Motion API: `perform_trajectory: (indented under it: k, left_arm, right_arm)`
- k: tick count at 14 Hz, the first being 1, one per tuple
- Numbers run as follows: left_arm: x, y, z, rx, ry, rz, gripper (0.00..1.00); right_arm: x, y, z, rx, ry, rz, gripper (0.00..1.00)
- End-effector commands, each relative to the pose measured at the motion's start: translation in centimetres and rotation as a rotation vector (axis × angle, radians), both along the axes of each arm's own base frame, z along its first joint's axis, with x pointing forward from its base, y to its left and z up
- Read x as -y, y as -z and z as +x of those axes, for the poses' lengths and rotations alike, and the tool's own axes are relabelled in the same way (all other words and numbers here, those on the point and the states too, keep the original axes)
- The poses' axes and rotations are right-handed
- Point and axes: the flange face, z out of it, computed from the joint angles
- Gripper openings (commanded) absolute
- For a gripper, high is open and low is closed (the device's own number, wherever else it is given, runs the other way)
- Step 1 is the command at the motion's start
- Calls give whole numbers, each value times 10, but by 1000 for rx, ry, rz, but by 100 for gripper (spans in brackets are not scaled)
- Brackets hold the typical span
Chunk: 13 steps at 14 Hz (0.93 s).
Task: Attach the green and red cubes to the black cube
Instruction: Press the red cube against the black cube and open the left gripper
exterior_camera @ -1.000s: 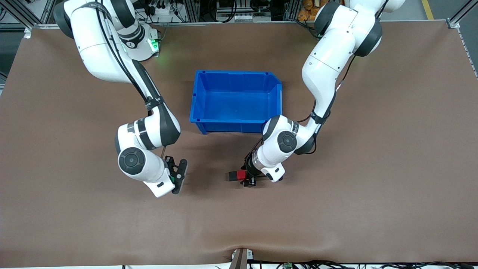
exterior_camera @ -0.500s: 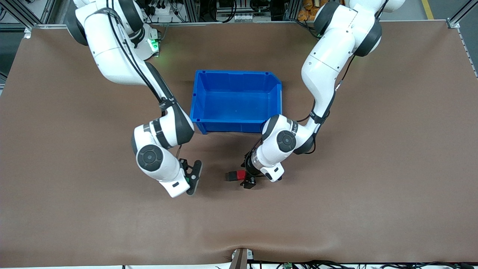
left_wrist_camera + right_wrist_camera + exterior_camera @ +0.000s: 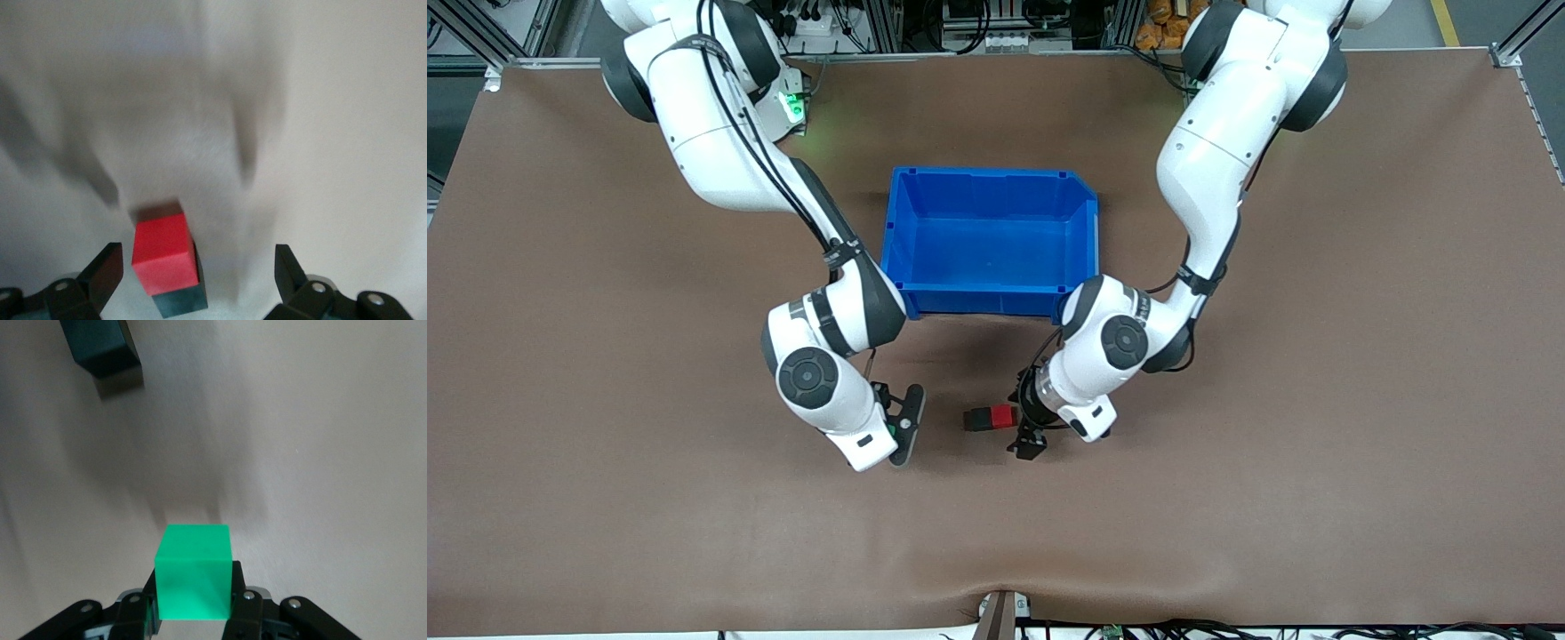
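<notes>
The red cube (image 3: 1004, 416) and the black cube (image 3: 975, 419) lie joined side by side on the table, nearer the front camera than the bin. My left gripper (image 3: 1028, 434) is open at the red end. In the left wrist view its fingers (image 3: 105, 270) stand wide apart, with the red cube (image 3: 160, 250) and black cube (image 3: 181, 298) between them, touching neither. My right gripper (image 3: 903, 425) is shut on the green cube (image 3: 193, 579) and holds it low, toward the right arm's end from the pair. The black cube (image 3: 100, 345) shows ahead in the right wrist view.
A blue bin (image 3: 987, 182) stands empty on the brown table, farther from the front camera than the cubes, between the two arms.
My right arm has carried the green cube toward the black and red pair. My left gripper has opened wider and drawn slightly off the red cube.
</notes>
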Motion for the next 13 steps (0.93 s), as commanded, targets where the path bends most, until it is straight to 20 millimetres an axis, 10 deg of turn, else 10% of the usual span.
perform_trajectory:
  k: [1, 9, 13]
  left_arm:
    - [-34, -32, 17, -15, 90, 14, 100]
    - [-154, -103, 52, -12, 414, 84, 100]
    - [-178, -165, 50, 54, 585, 283, 100]
  right_arm:
    - [-18, 4, 0, 11, 17, 11, 0]
    - [-75, 29, -32, 6, 94, 1, 0]
    - [-87, 30, -33, 41, 68, -17, 0]
